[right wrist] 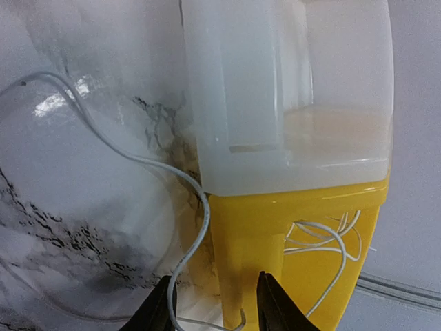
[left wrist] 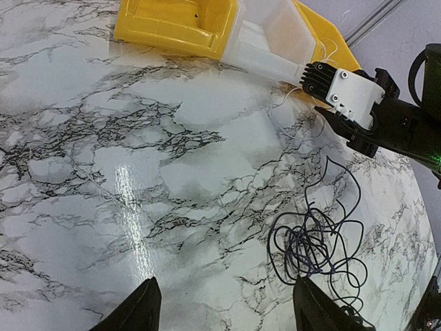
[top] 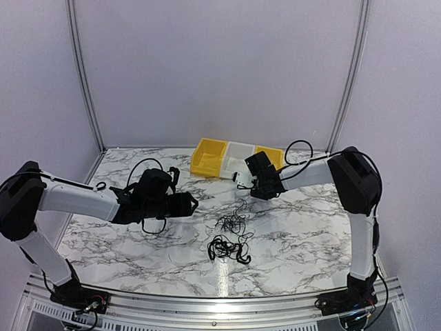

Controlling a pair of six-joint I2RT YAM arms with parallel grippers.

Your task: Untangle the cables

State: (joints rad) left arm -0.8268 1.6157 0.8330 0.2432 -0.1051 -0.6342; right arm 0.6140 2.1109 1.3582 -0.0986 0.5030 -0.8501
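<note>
A loose tangle of thin black cables (top: 233, 222) lies mid-table, with a tighter black knot (top: 227, 248) just in front of it. In the left wrist view the loose tangle (left wrist: 317, 241) lies by my right fingertip. My left gripper (top: 191, 205) (left wrist: 227, 310) is open and empty, hovering left of the tangle. My right gripper (top: 241, 179) (right wrist: 217, 310) is open at the front of the bins. A whitish cable (right wrist: 203, 214) runs across the table past its left finger and curls between the fingers. More of it loops inside the right yellow bin (right wrist: 275, 234).
Three bins stand in a row at the back: a yellow bin (top: 208, 157), a white bin (top: 238, 155) (right wrist: 289, 96) and the right yellow bin (top: 272, 156). The right gripper's white-and-black body (left wrist: 351, 96) shows in the left wrist view, in front of the bins.
</note>
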